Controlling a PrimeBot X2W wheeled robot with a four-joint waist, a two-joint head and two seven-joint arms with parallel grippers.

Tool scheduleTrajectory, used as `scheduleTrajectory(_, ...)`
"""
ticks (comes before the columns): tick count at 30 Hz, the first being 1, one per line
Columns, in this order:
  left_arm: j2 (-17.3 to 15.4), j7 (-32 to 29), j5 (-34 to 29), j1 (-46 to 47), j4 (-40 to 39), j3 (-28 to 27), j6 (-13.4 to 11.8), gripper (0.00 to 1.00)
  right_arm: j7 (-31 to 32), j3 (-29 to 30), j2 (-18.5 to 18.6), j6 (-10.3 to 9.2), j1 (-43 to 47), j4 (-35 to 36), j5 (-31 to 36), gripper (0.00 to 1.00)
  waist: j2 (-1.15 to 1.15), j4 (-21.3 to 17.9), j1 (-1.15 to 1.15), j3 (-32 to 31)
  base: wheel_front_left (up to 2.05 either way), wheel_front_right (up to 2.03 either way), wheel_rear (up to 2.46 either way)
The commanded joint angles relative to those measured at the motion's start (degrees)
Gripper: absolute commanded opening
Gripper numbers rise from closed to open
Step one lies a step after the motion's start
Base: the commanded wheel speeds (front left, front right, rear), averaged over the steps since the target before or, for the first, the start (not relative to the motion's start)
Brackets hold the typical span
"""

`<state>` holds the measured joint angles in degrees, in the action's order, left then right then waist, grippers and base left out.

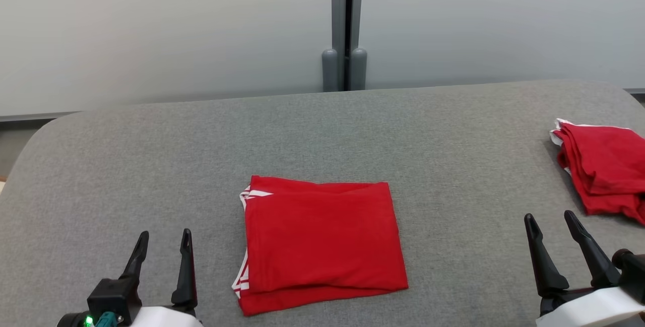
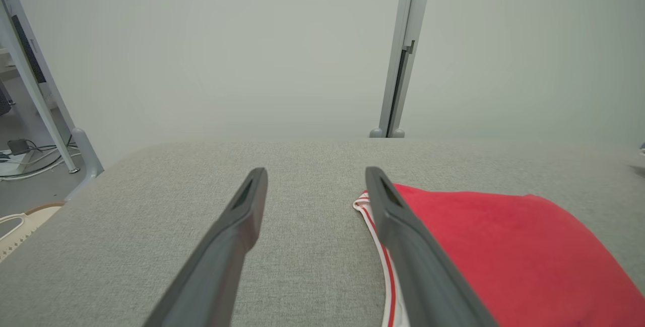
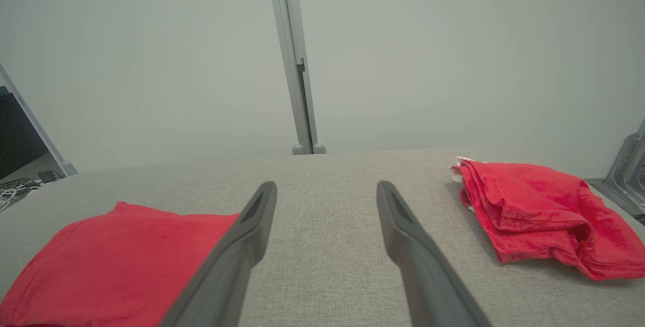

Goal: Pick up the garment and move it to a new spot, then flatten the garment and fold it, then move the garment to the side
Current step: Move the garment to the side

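A red garment (image 1: 322,244) with white trim lies folded into a neat rectangle at the near middle of the grey table (image 1: 322,130). It also shows in the left wrist view as the garment (image 2: 504,251) and in the right wrist view as the garment (image 3: 116,261). My left gripper (image 1: 164,239) stands open at the lower left, apart from the cloth, with nothing between its fingers. My right gripper (image 1: 552,221) stands open at the lower right, also empty. In the wrist views the left gripper (image 2: 316,172) and right gripper (image 3: 327,186) hover over bare table.
A second red garment (image 1: 602,168), loosely folded, lies at the table's right edge; it appears in the right wrist view as a rumpled pile (image 3: 534,211). A pale wall with a grey post (image 1: 345,24) stands behind the table. Cables lie on the floor (image 2: 30,158) at left.
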<state>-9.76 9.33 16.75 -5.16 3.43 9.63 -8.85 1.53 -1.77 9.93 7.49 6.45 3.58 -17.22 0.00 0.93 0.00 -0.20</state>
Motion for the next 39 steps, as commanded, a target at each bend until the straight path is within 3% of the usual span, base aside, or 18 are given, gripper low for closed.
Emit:
scheduleTrajectory(1,-0.08,0.03,0.17,1.15,-0.24,-0.01,-0.21,1.0,0.02,0.14,0.09,0.0,-0.09,-0.18,-0.22,1.0,0.0,0.34,0.0,0.2,0.0,0.0,0.0)
scheduleTrajectory(10,2.21,1.8,-0.65,8.66,-0.21,2.9,1.14,1.0,-0.16,-1.08,1.9,0.0,-4.28,-3.11,-1.7,1.0,0.0,7.73,0.0,6.44,0.0,0.0,0.0)
scheduleTrajectory(19,5.07,4.92,0.18,16.47,2.99,5.6,2.75,1.0,-0.65,-6.16,3.54,0.0,-11.26,-14.57,-4.4,1.0,0.0,15.94,0.0,13.14,0.0,0.0,0.0)
scheduleTrajectory(25,5.97,5.79,0.4,18.73,4.87,6.7,3.08,1.0,0.09,-9.48,2.9,0.0,-11.97,-22.42,-8.18,1.0,0.0,19.03,0.0,13.67,0.0,0.0,0.0)
scheduleTrajectory(26,6.02,5.82,0.55,18.78,4.98,6.61,3.05,1.0,0.66,-10.1,2.96,0.0,-11.64,-23.37,-8.97,0.91,0.0,19.21,0.0,13.58,0.0,0.0,0.0)
scheduleTrajectory(27,6.13,5.83,0.71,18.75,5.06,6.55,3.12,1.0,1.04,-10.71,2.76,0.01,-11.37,-23.92,-9.64,0.45,0.0,19.28,0.0,13.52,0.0,0.0,0.0)
scheduleTrajectory(29,6.26,5.89,0.77,18.71,4.98,6.43,3.35,1.0,1.57,-11.66,2.68,0.01,-11.04,-24.61,-10.63,0.0,0.0,19.34,0.0,13.5,0.0,0.0,0.0)
scheduleTrajectory(35,6.3,5.87,-0.73,18.99,4.28,5.61,3.55,1.0,0.46,-11.97,4.31,0.0,-12.42,-23.67,-11.32,0.0,0.0,18.16,0.0,13.53,0.0,0.0,0.0)
scheduleTrajectory(39,5.87,5.84,-1.39,18.85,3.7,4.41,3.52,1.0,0.21,-11.52,5.56,-0.08,-13.45,-23.11,-11.03,0.0,0.0,14.75,0.0,13.29,0.0,0.0,0.0)
